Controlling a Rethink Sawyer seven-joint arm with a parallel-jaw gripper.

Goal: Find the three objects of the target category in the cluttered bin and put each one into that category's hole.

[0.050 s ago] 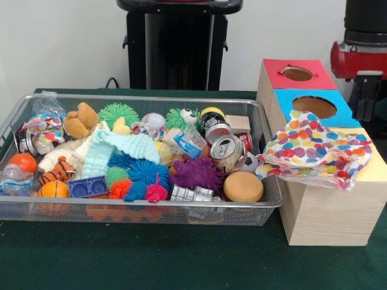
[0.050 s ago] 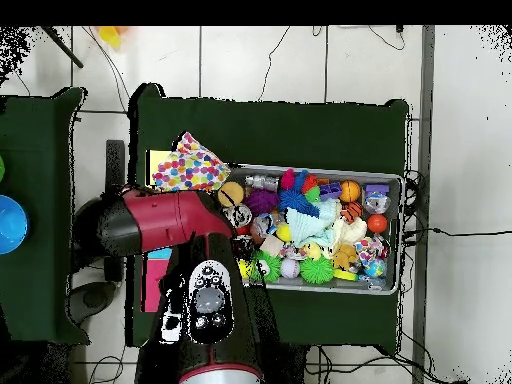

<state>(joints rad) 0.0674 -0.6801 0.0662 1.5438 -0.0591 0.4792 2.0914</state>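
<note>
The wire bin (image 1: 266, 199) rests on the green desk (image 1: 151, 260), filled with mixed items: spiky balls, plush toys, a crushed can (image 1: 227, 151) and a round tan sponge (image 1: 243, 186). Just right of it stands the wooden box (image 1: 329, 217) with a red-panel hole (image 1: 297, 73) and a blue-panel hole (image 1: 314, 107). A polka-dot cloth (image 1: 311, 148) covers what is probably a third panel. The arm (image 2: 165, 222) hangs over the box; tool state: cannot be determined.

A lab: robot arm (image 2: 165, 222), cables (image 2: 445, 232), tiled floor (image 2: 465, 120).
</note>
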